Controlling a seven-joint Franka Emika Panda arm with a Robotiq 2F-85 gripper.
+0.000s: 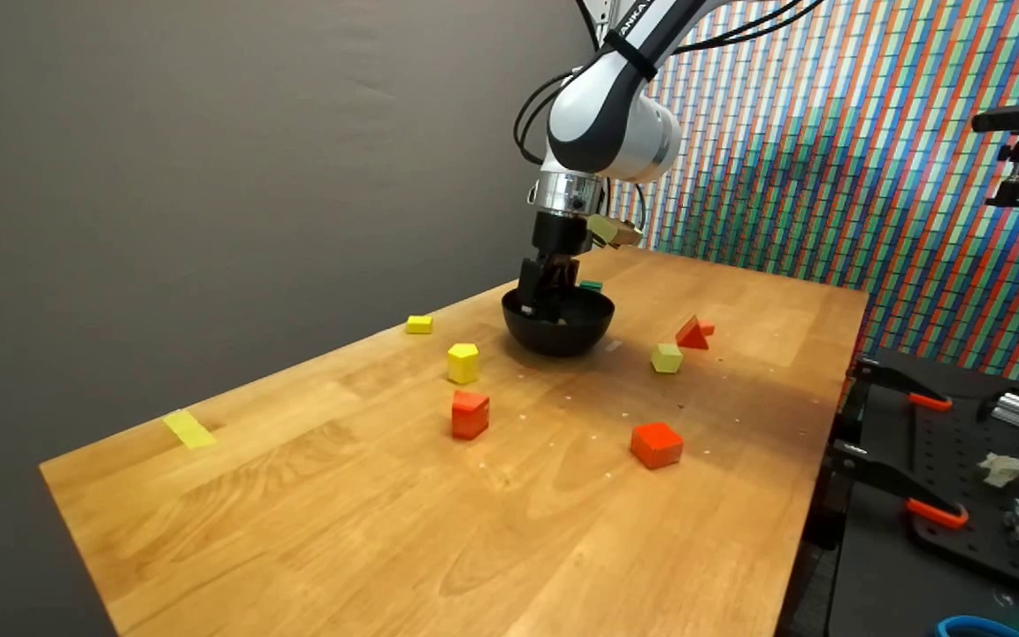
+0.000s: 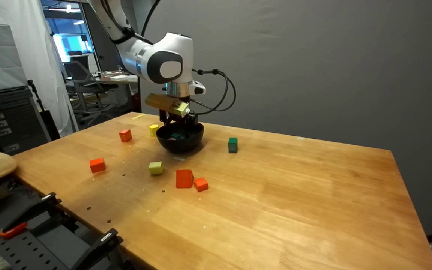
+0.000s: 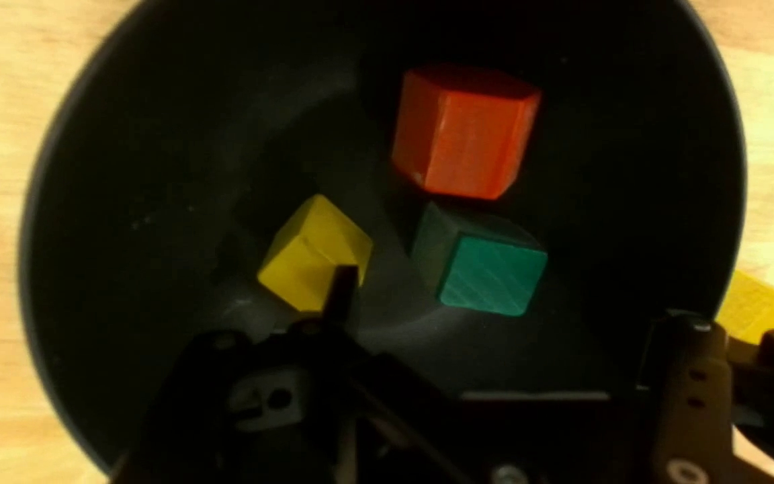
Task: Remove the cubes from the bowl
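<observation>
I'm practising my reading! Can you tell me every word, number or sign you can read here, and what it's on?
"ANKA": on the robot arm, in an exterior view; it looks like only part of a word.
Too small to read: the pale mark on a black clamp.
None that I can see: the red block, green block and yellow block in the bowl.

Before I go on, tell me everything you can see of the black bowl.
The bowl is round, black inside and out, with curved walls, a thin rim and pale marks inside, possibly plastic. It stands upright on the wooden table. A red block, a yellow block and a green block lie inside. The open claw is at its mouth; whether they touch is unclear.
</observation>
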